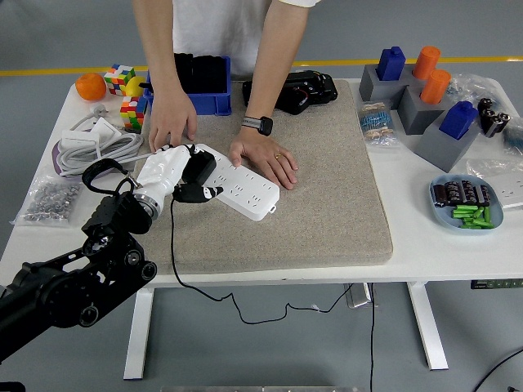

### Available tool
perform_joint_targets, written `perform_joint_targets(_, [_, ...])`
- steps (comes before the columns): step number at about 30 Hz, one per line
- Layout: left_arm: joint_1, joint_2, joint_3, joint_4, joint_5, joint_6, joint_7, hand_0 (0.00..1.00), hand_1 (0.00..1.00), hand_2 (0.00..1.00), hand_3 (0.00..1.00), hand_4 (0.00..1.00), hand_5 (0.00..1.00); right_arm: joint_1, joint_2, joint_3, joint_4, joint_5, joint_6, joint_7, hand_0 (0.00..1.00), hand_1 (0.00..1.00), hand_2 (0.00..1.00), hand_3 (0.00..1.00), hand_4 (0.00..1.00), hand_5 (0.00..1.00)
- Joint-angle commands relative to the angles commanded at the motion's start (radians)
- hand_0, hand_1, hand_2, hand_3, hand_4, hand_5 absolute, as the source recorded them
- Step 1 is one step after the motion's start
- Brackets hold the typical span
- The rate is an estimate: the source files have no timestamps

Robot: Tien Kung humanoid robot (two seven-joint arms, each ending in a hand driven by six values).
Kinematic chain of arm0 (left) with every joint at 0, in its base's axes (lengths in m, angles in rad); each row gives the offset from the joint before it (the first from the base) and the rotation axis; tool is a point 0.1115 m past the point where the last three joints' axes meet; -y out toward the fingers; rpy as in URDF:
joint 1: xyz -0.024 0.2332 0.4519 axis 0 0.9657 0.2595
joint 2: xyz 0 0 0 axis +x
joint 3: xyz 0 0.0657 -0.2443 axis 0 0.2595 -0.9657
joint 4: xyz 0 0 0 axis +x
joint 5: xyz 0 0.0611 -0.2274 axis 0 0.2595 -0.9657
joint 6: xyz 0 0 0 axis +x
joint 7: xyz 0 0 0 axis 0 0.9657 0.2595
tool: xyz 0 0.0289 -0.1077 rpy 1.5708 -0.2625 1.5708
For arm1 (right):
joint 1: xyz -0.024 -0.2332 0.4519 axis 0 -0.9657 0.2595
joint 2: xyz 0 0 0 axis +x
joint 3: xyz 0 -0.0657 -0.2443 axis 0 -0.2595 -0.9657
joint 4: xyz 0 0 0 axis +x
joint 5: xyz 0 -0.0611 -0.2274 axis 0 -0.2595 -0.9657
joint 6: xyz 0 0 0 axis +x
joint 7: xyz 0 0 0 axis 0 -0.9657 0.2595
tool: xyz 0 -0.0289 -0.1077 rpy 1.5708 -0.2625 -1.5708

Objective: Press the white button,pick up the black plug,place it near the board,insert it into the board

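Lower left of the frame: black jointed left arm (73,286) with round screwed housings, looped black cable, white-shelled hand (167,175) with black fingertips. Top centre: white T-shirt (216,24), black wristwatch (260,124), a ring.

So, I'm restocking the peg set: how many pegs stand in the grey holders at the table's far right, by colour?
Blue pegs: 2
Orange pegs: 2
Total: 4

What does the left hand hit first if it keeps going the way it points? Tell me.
Probably the power strip: the left hand, shut on the black plug, points right and away, over the strip's near end. Beyond lies a person's hand. Height above the strip is unclear.
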Motion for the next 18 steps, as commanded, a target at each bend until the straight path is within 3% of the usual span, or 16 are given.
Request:
perform_joint_targets(9, [-0.042, -0.031, 0.071, 0.060, -0.033, -0.002, -0.011, 0.929, 0.835, 0.714, 0.705, 0.885, 0.339, 0.000, 0.004, 0.001, 0.000, 0.001, 0.001, -0.001, 0.817, 0.651, 0.645, 0.620, 0.751, 0.484])
perform_joint_targets(18, [-0.047, -0.030, 0.095, 0.072, -0.047, -0.008, -0.006, 0.930, 0.832, 0.711, 0.704, 0.883, 0.338, -0.001, 0.004, 0.003, 0.000, 0.001, 0.001, -0.002, 0.817, 0.651, 0.644, 0.620, 0.751, 0.484])
